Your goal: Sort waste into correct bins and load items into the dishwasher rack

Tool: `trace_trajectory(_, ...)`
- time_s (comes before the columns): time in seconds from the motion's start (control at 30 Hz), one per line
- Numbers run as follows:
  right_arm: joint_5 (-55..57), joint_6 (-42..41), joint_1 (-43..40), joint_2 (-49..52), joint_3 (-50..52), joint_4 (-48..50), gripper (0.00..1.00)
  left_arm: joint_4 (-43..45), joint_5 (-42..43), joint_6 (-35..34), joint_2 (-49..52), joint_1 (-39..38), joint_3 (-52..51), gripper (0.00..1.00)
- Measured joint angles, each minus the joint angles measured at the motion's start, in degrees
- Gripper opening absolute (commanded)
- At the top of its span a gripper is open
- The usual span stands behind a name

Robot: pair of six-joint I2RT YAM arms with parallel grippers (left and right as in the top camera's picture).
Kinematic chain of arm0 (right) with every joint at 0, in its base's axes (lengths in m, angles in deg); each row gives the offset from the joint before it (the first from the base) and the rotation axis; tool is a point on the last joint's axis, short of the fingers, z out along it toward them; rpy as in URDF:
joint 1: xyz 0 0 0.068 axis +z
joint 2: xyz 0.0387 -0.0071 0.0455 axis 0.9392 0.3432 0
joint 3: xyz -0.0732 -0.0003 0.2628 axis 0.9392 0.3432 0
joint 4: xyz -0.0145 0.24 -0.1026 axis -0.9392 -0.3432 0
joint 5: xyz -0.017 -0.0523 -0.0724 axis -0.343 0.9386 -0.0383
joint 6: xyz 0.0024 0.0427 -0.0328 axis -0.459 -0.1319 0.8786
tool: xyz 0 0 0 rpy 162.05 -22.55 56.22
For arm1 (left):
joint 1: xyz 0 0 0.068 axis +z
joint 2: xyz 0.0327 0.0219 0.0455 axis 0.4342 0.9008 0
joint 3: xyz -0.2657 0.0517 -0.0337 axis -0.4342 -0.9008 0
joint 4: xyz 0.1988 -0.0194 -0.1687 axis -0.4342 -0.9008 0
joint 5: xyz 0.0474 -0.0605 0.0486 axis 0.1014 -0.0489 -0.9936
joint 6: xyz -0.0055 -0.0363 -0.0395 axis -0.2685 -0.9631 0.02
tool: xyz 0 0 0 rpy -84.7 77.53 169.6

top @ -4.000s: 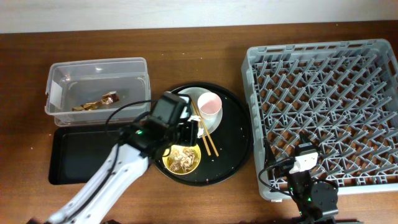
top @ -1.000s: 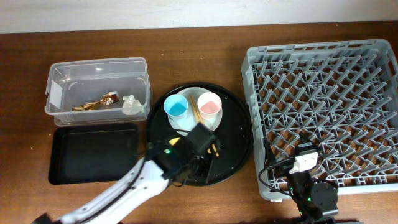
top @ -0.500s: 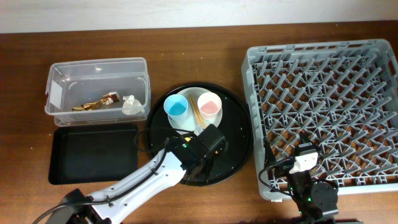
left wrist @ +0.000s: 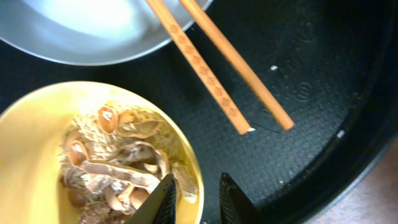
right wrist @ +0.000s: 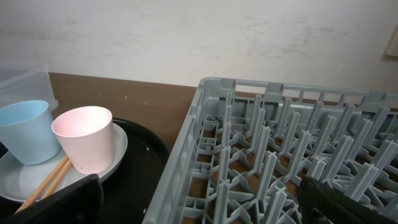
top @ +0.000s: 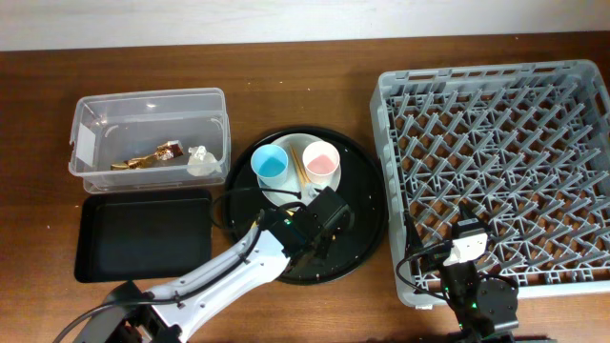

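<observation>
Yellow bowl (left wrist: 37,143) of food scraps (left wrist: 118,168): from overhead we are seeing our left arm (top: 238,267) hiding it, midway along the table's (top: 286,57) near edge. Through the left wrist, our left claw (left wrist: 196,200) is straddling its rim, slightly parted, one finger inside, gripping nothing. Through the right wrist, our right claw (right wrist: 199,208) is hanging wide open, facing the dishwasher rack (right wrist: 280,143).

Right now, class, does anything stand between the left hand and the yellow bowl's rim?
Nothing visible does. The left hand straddles the rim of the yellow bowl, one finger inside, one outside. The chopsticks lie apart, beyond the rim.
</observation>
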Motion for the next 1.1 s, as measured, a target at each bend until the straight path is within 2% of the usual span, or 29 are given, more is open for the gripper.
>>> trace_trajectory(0.23, 0.0, 0.0, 0.0, 0.0, 0.0, 0.0, 0.98, 0.2, -1.7, 0.0, 1.5, 0.0, 0.0, 0.23)
trace_trajectory(0.3, 0.0, 0.0, 0.0, 0.0, 0.0, 0.0, 0.98, 0.5, -1.9, -0.5, 2.7, 0.0, 0.0, 0.17)
trace_trajectory(0.63, 0.0, 0.0, 0.0, 0.0, 0.0, 0.0, 0.98, 1.4, 0.5, -1.3, 2.8, 0.0, -0.1, 0.18)
trace_trajectory(1.1, 0.0, 0.0, 0.0, 0.0, 0.0, 0.0, 0.98, -5.0, -0.6, -1.3, 2.8, 0.0, 0.3, 0.19)
